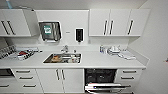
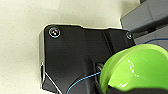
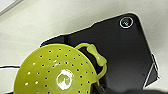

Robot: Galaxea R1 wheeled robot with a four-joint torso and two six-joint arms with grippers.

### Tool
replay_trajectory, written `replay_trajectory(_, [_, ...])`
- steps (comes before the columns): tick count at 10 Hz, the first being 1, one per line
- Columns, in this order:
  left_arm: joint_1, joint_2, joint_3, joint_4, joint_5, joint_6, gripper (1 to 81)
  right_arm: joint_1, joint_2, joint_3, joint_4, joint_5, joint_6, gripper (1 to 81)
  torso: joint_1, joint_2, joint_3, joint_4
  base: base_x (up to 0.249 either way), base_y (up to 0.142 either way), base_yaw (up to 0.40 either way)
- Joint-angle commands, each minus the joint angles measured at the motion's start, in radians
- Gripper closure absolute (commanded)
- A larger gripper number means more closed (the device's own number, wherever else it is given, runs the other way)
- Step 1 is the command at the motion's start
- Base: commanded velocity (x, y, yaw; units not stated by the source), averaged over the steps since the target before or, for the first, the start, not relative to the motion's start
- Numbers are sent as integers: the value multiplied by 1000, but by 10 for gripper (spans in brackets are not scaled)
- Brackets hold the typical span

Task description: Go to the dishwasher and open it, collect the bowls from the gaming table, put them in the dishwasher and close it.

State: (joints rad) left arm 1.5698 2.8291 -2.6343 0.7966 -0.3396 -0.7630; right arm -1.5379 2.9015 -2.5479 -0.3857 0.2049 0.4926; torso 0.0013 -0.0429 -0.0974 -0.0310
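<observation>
The dishwasher (image 1: pixel 100 76) sits under the counter right of the sink. It is open, with a dark inside and its steel door (image 1: pixel 106 87) folded down toward me. In the left wrist view a lime green bowl (image 2: pixel 140 70) hangs over the pale floor, with my left gripper (image 2: pixel 105 88) shut on its rim. In the right wrist view a yellow-green bowl (image 3: pixel 55 73) with small holes and a looped handle shows bottom up, and my right gripper (image 3: pixel 98 88) is shut on its edge. The gaming table is out of view.
A white counter (image 1: pixel 95 61) runs across with a steel sink (image 1: pixel 62 58) in its middle. A dish rack (image 1: pixel 15 53) stands at the left and white crockery (image 1: pixel 116 50) at the right. Drawers (image 1: pixel 128 75) stand right of the dishwasher, cupboard doors left of it. A wall (image 1: pixel 157 50) closes the right side.
</observation>
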Motion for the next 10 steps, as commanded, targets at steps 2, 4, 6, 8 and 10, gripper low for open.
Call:
replay_trajectory(2, [-18,-14,-6,4,30,-1,811,24,-9,8,-10,-42,-2,811,-1,-1,0,0,121,0,0])
replay_trajectory(4, [-18,-14,-4,4,30,-1,811,24,-9,8,-10,-42,-2,811,-1,-2,1,0,121,0,0])
replay_trajectory(6, [-17,-14,-4,4,30,-1,811,23,-9,6,-10,-42,-2,811,-1,-1,0,0,121,0,0])
replay_trajectory(8, [-17,-14,-4,4,30,-1,811,21,-9,8,-12,-42,-2,811,-1,-2,0,0,121,0,0])
replay_trajectory(10, [-17,-13,-3,6,30,-1,811,21,-9,8,-10,-42,-2,811,-1,-2,0,0,123,0,0])
